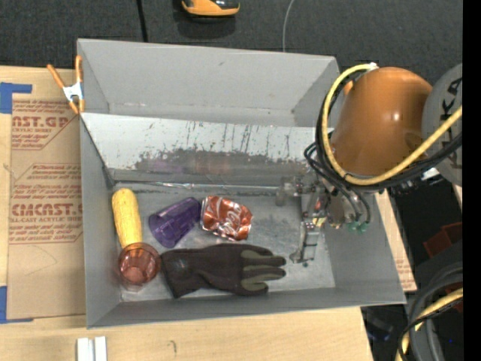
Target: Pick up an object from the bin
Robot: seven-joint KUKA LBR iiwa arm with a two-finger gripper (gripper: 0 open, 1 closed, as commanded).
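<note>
Nearby, a dark brown, olive-tipped glove (218,269) is laid flat along the front of the bin (225,305), just left of the gripper (304,256), whose opening cannot be told.

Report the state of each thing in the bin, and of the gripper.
Yellow cylinder: lying flat by the left wall.
Red cup: seems upright, against the cylinder's end.
Purple cup: tipped on its side.
Red-and-white packet: crumpled.
Dark glove: lying flat, fingers pointing right.
Gripper: low over bare bin floor, right of the glove.
</note>
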